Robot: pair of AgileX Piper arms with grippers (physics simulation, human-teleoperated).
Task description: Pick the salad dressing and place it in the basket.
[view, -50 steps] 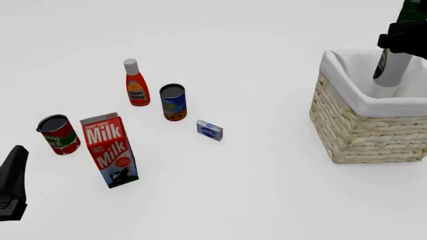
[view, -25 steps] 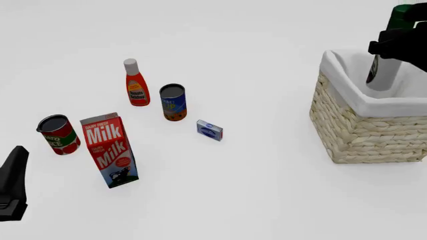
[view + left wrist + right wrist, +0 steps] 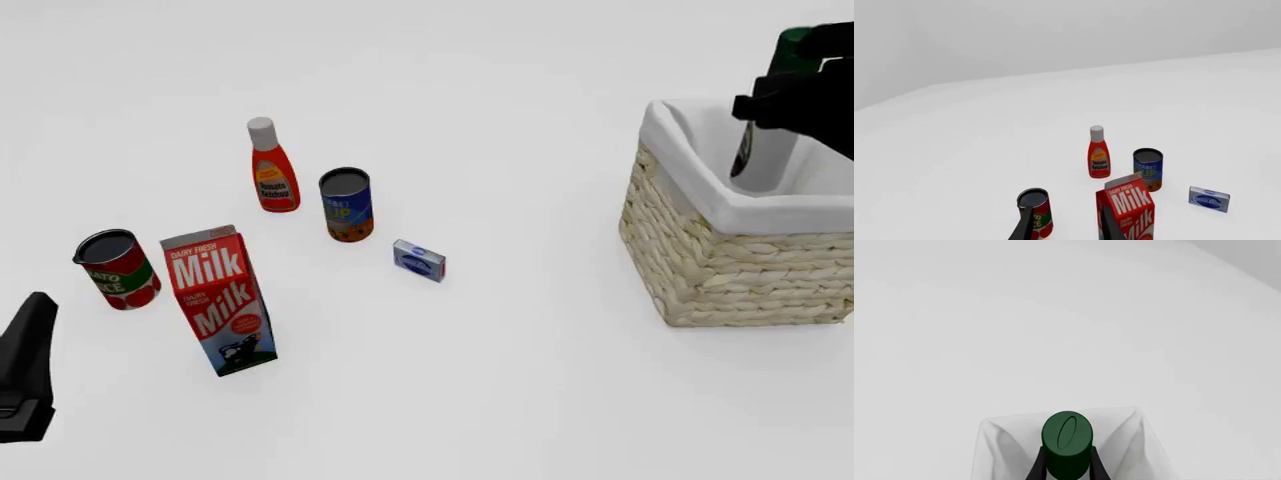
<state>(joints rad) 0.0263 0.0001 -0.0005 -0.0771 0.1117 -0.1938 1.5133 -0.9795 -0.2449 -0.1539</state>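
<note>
The salad dressing (image 3: 762, 158), a white bottle with a dark green cap (image 3: 1067, 436), hangs upright over the basket (image 3: 731, 255), its lower end down inside the white cloth lining (image 3: 995, 447). My right gripper (image 3: 790, 100) is shut on the bottle's neck; in the right wrist view its dark fingers (image 3: 1037, 469) flank the cap. At the front view's lower left, far from the basket, my left gripper (image 3: 24, 372) is open with nothing between its fingers (image 3: 1022, 229).
On the table's left stand a milk carton (image 3: 220, 300), a red tomato can (image 3: 118, 268), a red ketchup bottle with a white cap (image 3: 274, 166), a blue and orange can (image 3: 347, 204) and a small blue box (image 3: 419, 260).
My right gripper has carried the salad dressing a little to the left and lower, so its base now sits deeper inside the basket. The left arm has stayed still.
</note>
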